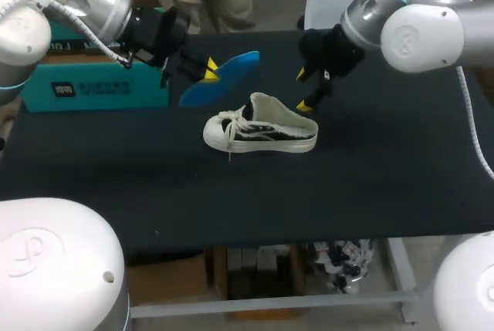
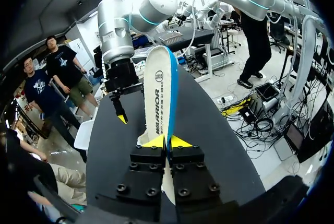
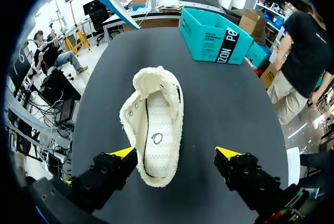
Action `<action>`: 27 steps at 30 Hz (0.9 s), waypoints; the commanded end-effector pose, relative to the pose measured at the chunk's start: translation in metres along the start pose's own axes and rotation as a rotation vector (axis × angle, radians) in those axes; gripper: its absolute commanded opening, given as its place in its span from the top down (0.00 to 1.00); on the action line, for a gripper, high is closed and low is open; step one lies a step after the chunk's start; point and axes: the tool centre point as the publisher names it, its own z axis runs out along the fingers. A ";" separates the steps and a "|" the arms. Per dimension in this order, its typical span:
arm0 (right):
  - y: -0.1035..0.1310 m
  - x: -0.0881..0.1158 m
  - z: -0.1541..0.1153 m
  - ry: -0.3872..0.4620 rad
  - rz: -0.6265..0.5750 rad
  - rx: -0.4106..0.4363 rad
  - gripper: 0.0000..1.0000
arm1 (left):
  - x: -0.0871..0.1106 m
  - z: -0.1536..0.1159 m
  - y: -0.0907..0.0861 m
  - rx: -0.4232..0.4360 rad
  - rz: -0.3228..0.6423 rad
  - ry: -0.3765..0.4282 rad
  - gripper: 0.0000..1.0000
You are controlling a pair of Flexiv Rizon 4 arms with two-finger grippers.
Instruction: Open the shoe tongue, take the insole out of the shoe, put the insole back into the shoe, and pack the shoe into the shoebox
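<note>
Roughly halfway, with insole [image 1: 231, 75] out and pinched in the closed left claw [image 1: 210, 69] at ten o'clock of the shoe [image 1: 262, 129] lying mid bench [image 1: 386, 184], right claw [image 1: 303, 89] spread open astride the heel at two o'clock; yet to refit insole and pack shoe into box [image 1: 93, 88] at nine o'clock.

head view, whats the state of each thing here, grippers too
insole: out of the shoe, held in the air
shoe: on its sole on the table, no insole inside
shoebox: on the table, shoe not in it
left gripper: shut on the insole
right gripper: open, hovering at the shoe
</note>
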 end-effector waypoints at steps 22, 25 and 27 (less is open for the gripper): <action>0.047 0.015 0.048 0.007 -0.022 0.395 0.00 | 0.075 -0.054 0.072 -0.090 -0.147 -0.191 1.00; 0.047 0.012 0.054 0.002 -0.007 0.442 0.00 | 0.078 -0.055 0.077 -0.098 -0.156 -0.196 1.00; 0.047 0.011 0.058 0.002 -0.005 0.454 0.00 | 0.080 -0.055 0.081 -0.103 -0.162 -0.198 1.00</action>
